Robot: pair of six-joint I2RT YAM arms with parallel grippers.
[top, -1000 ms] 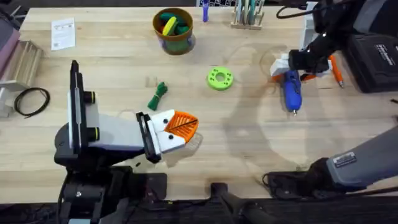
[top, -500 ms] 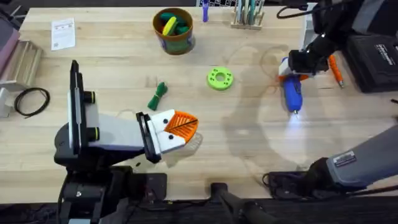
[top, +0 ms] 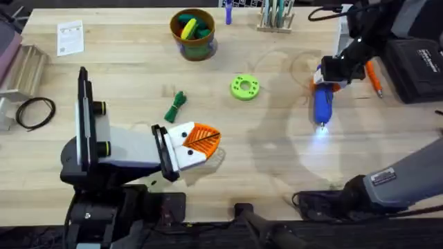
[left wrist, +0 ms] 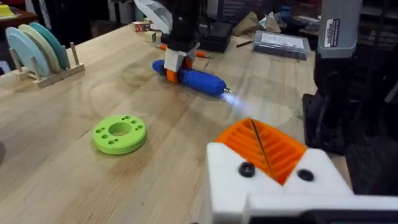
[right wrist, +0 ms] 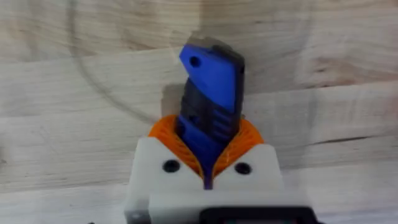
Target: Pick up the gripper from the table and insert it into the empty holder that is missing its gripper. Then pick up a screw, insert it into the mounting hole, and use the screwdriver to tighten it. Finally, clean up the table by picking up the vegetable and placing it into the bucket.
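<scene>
a bright green round disc with holes (top: pixel 244 87) is seen mid-table; a white printed paper card (top: pixel 70 37) and a coiled black cable (top: pixel 34 112) are seen far left.

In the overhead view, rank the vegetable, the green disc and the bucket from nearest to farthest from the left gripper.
From the left gripper:
1. The vegetable, just beyond it, toward the left.
2. The green disc, farther out, toward the right.
3. The bucket, at the far edge.

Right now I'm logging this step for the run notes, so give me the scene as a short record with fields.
right gripper: shut on the screwdriver
screwdriver: blue, tip lit, low over the table
left gripper: shut, orange pads together, holding nothing
vegetable: lying on the table, outside the bucket
green disc: on the table, untouched
</scene>
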